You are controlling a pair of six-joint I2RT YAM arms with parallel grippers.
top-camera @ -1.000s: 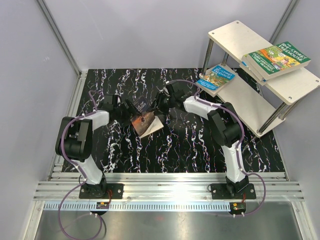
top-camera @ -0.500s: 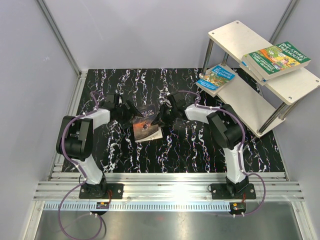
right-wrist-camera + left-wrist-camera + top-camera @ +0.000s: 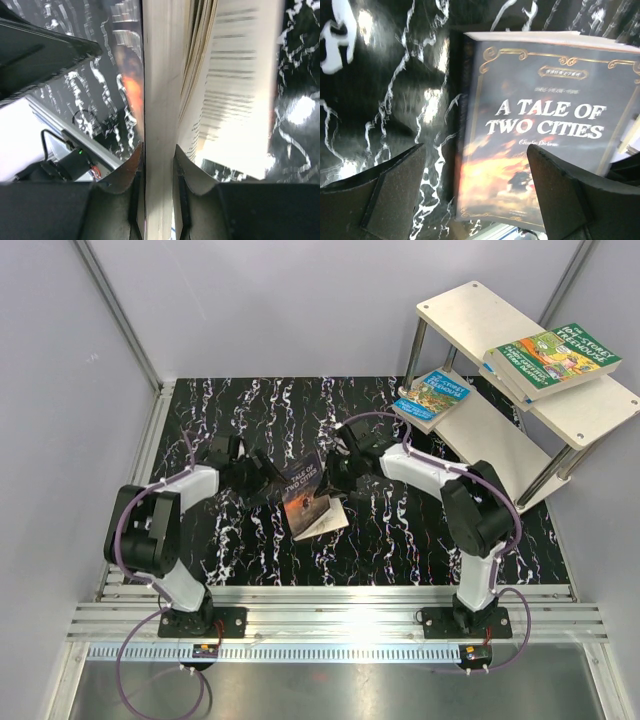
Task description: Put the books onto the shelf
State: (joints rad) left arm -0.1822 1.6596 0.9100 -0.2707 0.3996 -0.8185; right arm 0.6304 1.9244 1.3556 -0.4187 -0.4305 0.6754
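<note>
Looking at a dark "A Tale of Two Cities" paperback [image 3: 305,490] out in the middle of the black, white-veined marble-look table [image 3: 400,540], tipped up off the surface, front cover turned toward the left arm, a few loose pages sagging down to the table on the near-right side. Pinched along its page edge by the black two-finger right claw [image 3: 159,160], fingers squeezed in tight on a thick slab of pale pages, rest of the pages fanning off to one side in the wrist view. Then there's the black left claw [image 3: 475,149], spread wide and gripping nothing, parked just beside the cover. Title readable ahead of the right-hand one of its two fingers, no obvious contact with either. Over at the far right, spotting the two-tier shelf [image 3: 470,310] of pale whitish boards on thin metal posts, well apart from the held book. Up on its top board, seeing a green "Treehouse" paperback [image 3: 560,352] lying crosswise on at least one blue-edged book [image 3: 492,365], one end sticking out past the far edge. Down at the lower board's left end, noticing a blue "Treehouse" paperback [image 3: 440,392] lying flat, corner hanging off the board. Maybe another thin book under it, too small to call.
</note>
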